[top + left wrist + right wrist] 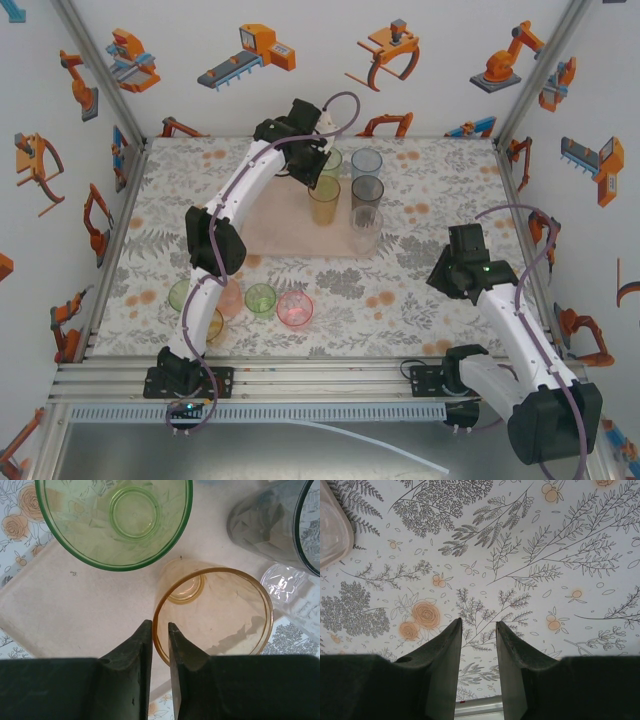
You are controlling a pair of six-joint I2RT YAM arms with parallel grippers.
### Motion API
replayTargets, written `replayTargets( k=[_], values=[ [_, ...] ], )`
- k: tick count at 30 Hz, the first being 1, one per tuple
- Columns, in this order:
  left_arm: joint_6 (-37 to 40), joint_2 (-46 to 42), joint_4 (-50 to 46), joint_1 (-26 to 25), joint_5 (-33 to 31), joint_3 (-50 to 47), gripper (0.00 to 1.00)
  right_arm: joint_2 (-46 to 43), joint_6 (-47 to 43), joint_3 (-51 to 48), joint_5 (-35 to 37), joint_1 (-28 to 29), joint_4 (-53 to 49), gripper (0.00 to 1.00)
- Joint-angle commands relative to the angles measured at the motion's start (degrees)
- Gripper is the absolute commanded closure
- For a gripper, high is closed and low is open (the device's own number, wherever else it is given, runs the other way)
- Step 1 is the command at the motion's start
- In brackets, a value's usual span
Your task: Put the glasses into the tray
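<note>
- Nearest the left wrist camera, the left gripper [160,630] points down with its two dark fingers a narrow gap apart. They sit astride the near rim of an amber tumbler [215,612], one finger inside and one outside. We cannot tell whether they pinch the wall or stand slack.
- The amber tumbler stands upright on the pale pink tray [85,610]. A green tumbler [115,520] is just beside it, a smoky grey tumbler [260,525] is near, and a clear tumbler [290,587] lies beyond.
- We judge that the step in hand is letting this glass go. The fingers should part wider, then rise straight up. A sideways pull could hook the rim and tip the glass into the green one.
- In the right wrist view, the right gripper [479,625] hangs over the floral tabletop [520,555], fingers apart and holding nothing.
- From above, a loose green tumbler [262,298] and a pink tumbler [295,308] wait on the tabletop near the left arm's base, well apart from the tray. We judge the task about half done.
</note>
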Motion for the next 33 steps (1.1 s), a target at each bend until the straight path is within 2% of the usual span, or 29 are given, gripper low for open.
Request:
replayTargets(
  k=[1,13,33],
  values=[
    [-0.47,1.18,-0.82,0.31,0.48,2.06,0.75,0.1,0.16,-0.57,-0.17,-0.45,0.64,0.66],
    [0.18,0.04,-0.99,0.46,-0.24,2.06,0.7,0.14,0.25,-0.61,-0.34,-0.47,1.01,0.65],
    [1.23,-4.99,-1.76,0.39,-1.13,1.28,0.51,0.32,0.01,0.34,-0.69,-0.44,1.1,0.65]
  ],
)
